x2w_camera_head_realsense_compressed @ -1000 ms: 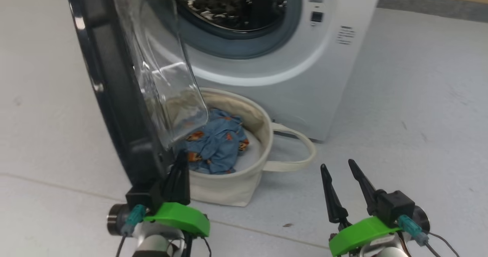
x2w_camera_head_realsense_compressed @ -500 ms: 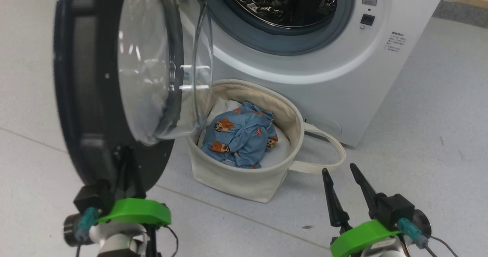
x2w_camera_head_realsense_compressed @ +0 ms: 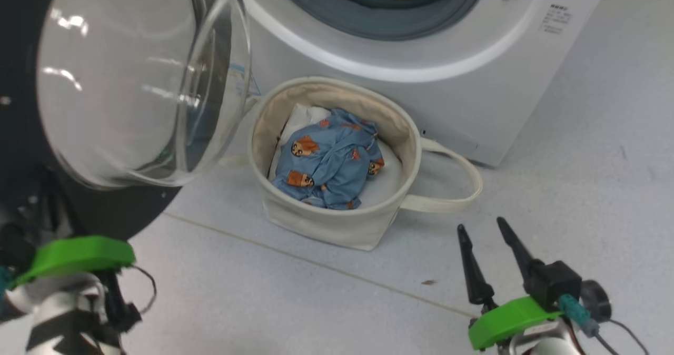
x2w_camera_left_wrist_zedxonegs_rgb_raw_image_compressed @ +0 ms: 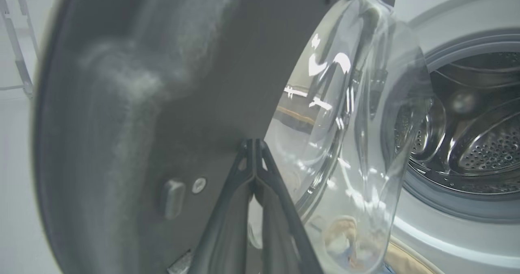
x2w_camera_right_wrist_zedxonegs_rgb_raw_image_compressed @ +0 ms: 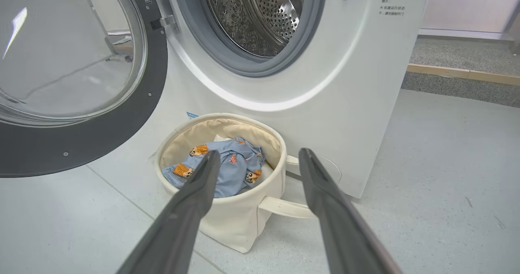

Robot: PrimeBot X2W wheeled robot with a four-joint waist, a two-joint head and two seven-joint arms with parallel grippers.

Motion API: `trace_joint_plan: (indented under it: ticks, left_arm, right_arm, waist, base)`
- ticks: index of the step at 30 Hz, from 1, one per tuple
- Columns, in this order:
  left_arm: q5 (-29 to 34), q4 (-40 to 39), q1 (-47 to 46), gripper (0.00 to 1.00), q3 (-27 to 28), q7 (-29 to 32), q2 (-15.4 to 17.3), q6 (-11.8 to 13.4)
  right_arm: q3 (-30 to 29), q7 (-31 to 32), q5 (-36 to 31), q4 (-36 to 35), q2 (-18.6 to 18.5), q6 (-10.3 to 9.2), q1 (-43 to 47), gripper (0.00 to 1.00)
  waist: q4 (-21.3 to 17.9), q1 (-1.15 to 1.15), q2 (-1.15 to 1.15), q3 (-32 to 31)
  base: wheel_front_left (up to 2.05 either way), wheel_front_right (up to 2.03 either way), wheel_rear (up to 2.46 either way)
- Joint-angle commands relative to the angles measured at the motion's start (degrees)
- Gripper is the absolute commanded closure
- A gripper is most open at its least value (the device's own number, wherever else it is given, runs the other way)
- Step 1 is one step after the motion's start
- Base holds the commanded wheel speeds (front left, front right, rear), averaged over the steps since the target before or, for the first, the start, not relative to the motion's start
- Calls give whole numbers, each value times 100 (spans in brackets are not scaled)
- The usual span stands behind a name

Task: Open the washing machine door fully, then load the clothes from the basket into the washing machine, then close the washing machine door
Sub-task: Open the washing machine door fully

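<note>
The washing machine door (x2w_camera_head_realsense_compressed: 121,213) stands swung out to the left, its clear glass bulge (x2w_camera_head_realsense_compressed: 137,76) facing me. My left gripper (x2w_camera_left_wrist_zedxonegs_rgb_raw_image_compressed: 252,143) is shut, its tips pressed on the door's dark inner face beside the glass. The washing machine (x2w_camera_head_realsense_compressed: 421,55) shows its grey gasket and steel drum (x2w_camera_right_wrist_zedxonegs_rgb_raw_image_compressed: 260,18). In front of it stands the cream basket (x2w_camera_head_realsense_compressed: 326,228), and in it lie the light-blue clothes (x2w_camera_head_realsense_compressed: 331,160) with bear faces. My right gripper (x2w_camera_head_realsense_compressed: 481,225) hovers open over the floor to the basket's right and nearer me, holding nothing.
A plain white cloth (x2w_camera_head_realsense_compressed: 303,118) lies under the clothes. The basket's loop handle (x2w_camera_head_realsense_compressed: 463,186) sticks out to the right over the pale floor. A raised step with a wooden strip (x2w_camera_right_wrist_zedxonegs_rgb_raw_image_compressed: 459,72) runs behind the washer's right side. A white rack (x2w_camera_left_wrist_zedxonegs_rgb_raw_image_compressed: 16,54) stands beyond the door.
The door has swung further open to the left with my shut left gripper against it. The head view has shifted too. The right gripper stays open but has moved a little lower.
</note>
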Motion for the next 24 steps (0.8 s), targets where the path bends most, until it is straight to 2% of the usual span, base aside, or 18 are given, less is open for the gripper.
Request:
trace_joint_plan:
  ticks: [1, 5, 16, 24]
  left_arm:
    - [-91, -208, -311, 100, 369, -27, 225, -14]
    - [-203, -87, -654, 100, 767, -27, 330, -114]
    - [-486, 800, -1525, 100, 1311, -27, 568, -439]
    - [-359, 1252, -2029, 100, 1510, -27, 506, -660]
  right_arm:
    - [82, -71, -80, -185, -77, 0, -211, 0]
    - [59, -71, -122, -252, -295, 0, -280, 0]
    - [-67, -71, -189, -492, -707, 0, -389, 0]
    - [-115, -71, -204, -584, -963, 0, -294, 0]
  waist:
    - [71, -1, 0, 187]
    - [219, -1, 0, 468]
    - [468, -1, 0, 1015]
    - [724, -1, 0, 1256]
  base:
    - [0, 0, 0]
    - [0, 0, 0]
    - [0, 0, 0]
    - [0, 0, 0]
